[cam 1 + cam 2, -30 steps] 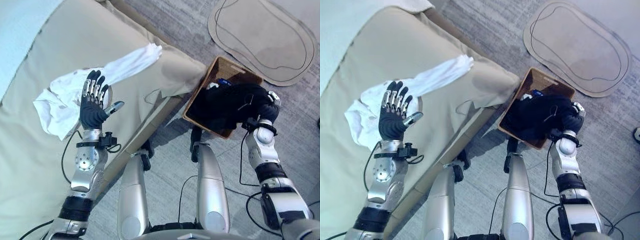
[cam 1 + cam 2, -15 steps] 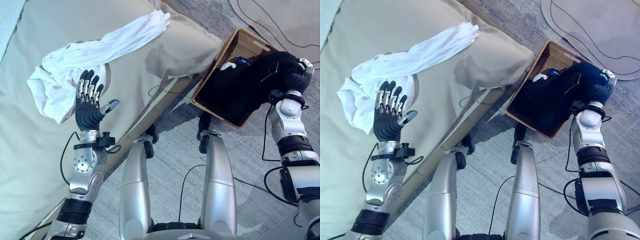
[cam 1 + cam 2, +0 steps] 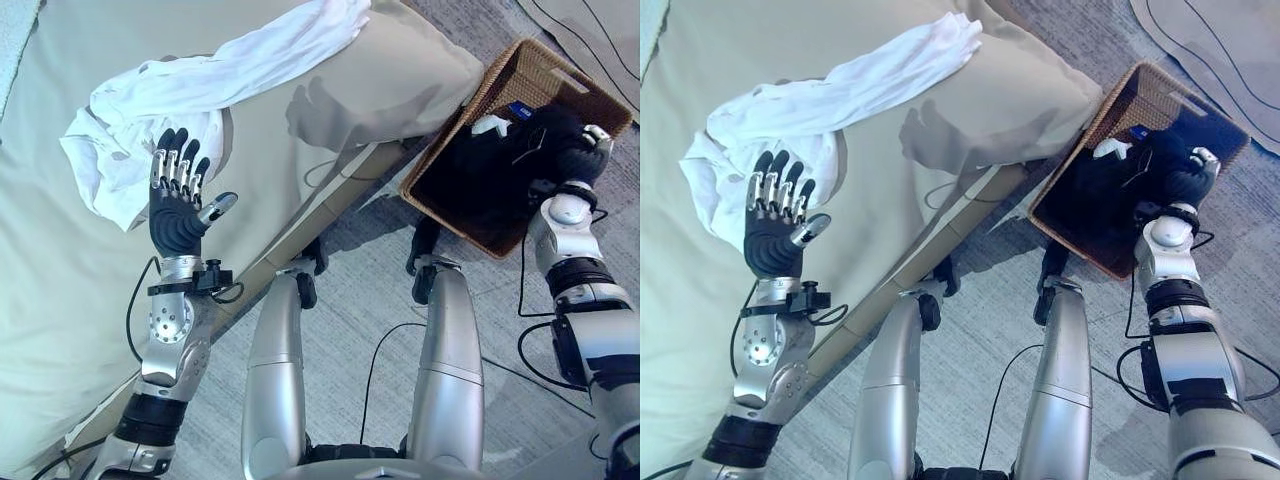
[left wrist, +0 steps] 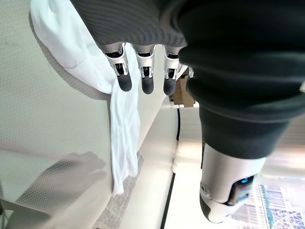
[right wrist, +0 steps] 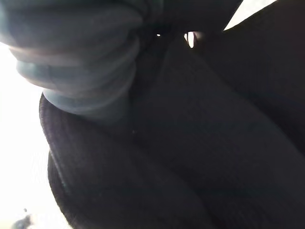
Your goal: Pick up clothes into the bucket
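No readable text, labels, numbers or signs anywhere; the small blue item (image 3: 519,109) in the basket (image 3: 470,95) shows no legible print.

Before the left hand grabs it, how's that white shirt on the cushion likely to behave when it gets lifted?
The white shirt lies crumpled with one sleeve stretched out, so it will probably go limp and drape. That sleeve will likely trail along the beige cushion. It looks thin, so probably light for the open left hand.

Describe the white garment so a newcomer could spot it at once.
Find the big beige cushion beside the wicker basket. The white garment lies crumpled on it with one long sleeve stretched toward the basket; unlike the dark clothes in the basket, it is bright white.
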You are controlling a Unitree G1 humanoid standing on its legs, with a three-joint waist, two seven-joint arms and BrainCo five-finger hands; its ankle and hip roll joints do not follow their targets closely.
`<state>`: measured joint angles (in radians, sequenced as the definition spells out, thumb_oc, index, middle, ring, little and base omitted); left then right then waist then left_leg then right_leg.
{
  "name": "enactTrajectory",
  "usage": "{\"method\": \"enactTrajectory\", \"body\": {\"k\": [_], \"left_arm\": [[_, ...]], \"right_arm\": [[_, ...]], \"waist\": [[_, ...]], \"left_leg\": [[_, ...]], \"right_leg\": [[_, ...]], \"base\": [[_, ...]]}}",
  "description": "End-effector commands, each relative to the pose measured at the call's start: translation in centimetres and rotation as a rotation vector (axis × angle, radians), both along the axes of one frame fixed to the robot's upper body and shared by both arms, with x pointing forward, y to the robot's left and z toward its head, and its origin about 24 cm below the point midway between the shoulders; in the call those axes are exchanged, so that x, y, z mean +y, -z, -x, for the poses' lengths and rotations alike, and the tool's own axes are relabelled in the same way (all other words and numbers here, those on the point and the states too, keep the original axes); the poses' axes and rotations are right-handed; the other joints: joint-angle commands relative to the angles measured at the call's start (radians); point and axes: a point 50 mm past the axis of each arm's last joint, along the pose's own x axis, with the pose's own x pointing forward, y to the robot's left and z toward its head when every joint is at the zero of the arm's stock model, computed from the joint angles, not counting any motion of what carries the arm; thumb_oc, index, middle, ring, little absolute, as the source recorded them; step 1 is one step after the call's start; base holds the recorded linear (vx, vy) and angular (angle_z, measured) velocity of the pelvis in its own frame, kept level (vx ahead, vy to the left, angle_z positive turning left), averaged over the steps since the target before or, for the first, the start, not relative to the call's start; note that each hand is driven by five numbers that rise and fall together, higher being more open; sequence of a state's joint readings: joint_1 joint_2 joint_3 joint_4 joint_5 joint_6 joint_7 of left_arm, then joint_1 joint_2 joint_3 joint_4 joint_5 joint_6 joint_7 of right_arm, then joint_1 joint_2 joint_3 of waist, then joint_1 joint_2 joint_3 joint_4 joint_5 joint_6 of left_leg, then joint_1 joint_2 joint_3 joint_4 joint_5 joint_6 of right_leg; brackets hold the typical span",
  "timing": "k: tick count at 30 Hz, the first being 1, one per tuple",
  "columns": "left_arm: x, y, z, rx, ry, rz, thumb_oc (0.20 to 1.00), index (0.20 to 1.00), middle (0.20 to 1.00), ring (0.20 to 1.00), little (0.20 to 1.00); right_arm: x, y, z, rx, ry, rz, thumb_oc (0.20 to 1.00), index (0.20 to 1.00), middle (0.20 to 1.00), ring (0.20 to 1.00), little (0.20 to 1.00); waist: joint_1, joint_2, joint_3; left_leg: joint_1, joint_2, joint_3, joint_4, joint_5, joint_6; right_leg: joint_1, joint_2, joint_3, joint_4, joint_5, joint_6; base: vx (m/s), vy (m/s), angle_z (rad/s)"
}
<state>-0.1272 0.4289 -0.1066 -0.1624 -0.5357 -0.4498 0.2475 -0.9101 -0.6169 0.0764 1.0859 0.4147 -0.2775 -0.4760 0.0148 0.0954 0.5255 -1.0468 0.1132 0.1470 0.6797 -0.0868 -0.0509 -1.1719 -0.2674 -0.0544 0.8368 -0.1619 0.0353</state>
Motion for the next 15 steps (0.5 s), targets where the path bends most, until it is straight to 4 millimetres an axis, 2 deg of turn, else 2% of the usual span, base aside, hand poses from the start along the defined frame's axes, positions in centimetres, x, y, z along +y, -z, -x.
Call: {"method": "enactTrajectory", "body": {"k": [1,3,12,15], "left_arm": [[-0.1,-0.6,1.7,-0.078,0.002,0.035,1.0,1.0,1.0,1.0,1.0],[0.0,-0.6,1.7,-0.078,0.0,0.034,1.0,1.0,1.0,1.0,1.0],[0.3,-0.6,1.5,-0.072,-0.016,0.036,1.0,1.0,1.0,1.0,1.0],[0.4,-0.8,1.1,-0.084,-0.026,0.047,1.0,1.0,1.0,1.0,1.0]], "right_arm": [[-0.9,0.5,0.6,0.014,0.041,0.01,0.768,0.768,0.768,0.768,0.768],[-0.9,0.6,0.6,0.018,0.042,0.006,1.0,1.0,1.0,1.0,1.0],[-0.6,1.1,0.4,0.042,0.031,0.004,1.0,1.0,1.0,1.0,1.0],[0.5,2.4,0.4,0.034,-0.012,-0.03,1.0,1.0,1.0,1.0,1.0]], "waist": [[-0.036,0.048,-0.08],[-0.037,0.044,-0.081],[-0.045,0.023,-0.098],[-0.052,0.014,-0.11]], "left_leg": [[-0.077,0.012,-0.054,0.118,-0.103,0.003],[-0.076,0.012,-0.055,0.12,-0.104,0.003],[-0.06,0.016,-0.057,0.121,-0.112,0.001],[-0.019,0.02,-0.054,0.08,-0.106,0.001]], "right_leg": [[-0.029,-0.027,0.059,-0.025,0.069,0.091],[-0.027,-0.027,0.059,-0.024,0.066,0.09],[-0.01,-0.021,0.056,-0.034,0.063,0.087],[0.027,-0.017,0.047,-0.075,0.072,0.09]], "base": [[0.0,0.0,0.0],[0.0,0.0,0.0],[0.0,-0.004,0.0],[0.0,0.0,0.0]]}}
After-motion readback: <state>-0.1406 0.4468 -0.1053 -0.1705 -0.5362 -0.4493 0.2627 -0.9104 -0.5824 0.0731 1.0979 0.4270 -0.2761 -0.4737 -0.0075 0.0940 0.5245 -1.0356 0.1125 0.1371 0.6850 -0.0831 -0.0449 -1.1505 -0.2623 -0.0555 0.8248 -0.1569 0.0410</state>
